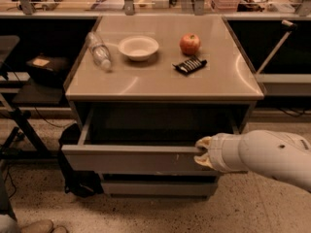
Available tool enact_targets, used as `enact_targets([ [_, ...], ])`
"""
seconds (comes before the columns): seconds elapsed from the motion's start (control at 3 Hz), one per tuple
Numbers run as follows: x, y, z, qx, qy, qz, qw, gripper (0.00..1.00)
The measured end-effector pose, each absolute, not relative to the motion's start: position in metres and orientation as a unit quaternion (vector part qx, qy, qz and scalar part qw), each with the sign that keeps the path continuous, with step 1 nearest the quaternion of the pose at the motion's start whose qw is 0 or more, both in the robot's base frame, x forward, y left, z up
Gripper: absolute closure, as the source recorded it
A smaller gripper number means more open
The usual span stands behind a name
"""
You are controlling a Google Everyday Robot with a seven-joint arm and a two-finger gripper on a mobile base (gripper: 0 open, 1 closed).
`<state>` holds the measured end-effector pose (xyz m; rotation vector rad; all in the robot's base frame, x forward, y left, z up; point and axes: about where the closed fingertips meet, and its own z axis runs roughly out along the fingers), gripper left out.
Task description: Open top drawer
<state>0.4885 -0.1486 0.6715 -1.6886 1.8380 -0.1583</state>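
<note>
Left of the gripper (203, 152), touching it, the drawer (131, 159) is standing part-open; clamp unclear; pulling straight back seems safest.

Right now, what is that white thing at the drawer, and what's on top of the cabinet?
That white tube is a robot's single arm; the gripper, its clamp-like hand, sits at the upper edge of the top drawer, right of centre. The drawer stands partly open. One camera looks down at the cabinet from in front. On the cabinet top are a clear bottle lying on its side, a white bowl, a red apple and a small dark packet.
</note>
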Motion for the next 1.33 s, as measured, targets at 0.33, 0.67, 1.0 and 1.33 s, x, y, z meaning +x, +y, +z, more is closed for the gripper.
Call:
enact_targets([
  [0.33, 0.487, -0.148, 0.672, -0.641, 0.698, -0.06, 0.315, 1.0],
  [0.67, 0.467, -0.154, 0.671, -0.642, 0.696, -0.072, 0.314, 1.0],
  [1.0, 0.465, -0.154, 0.672, -0.642, 0.696, -0.072, 0.314, 1.0],
  [1.33, 0.452, -0.158, 0.671, -0.64, 0.697, -0.08, 0.314, 1.0],
])
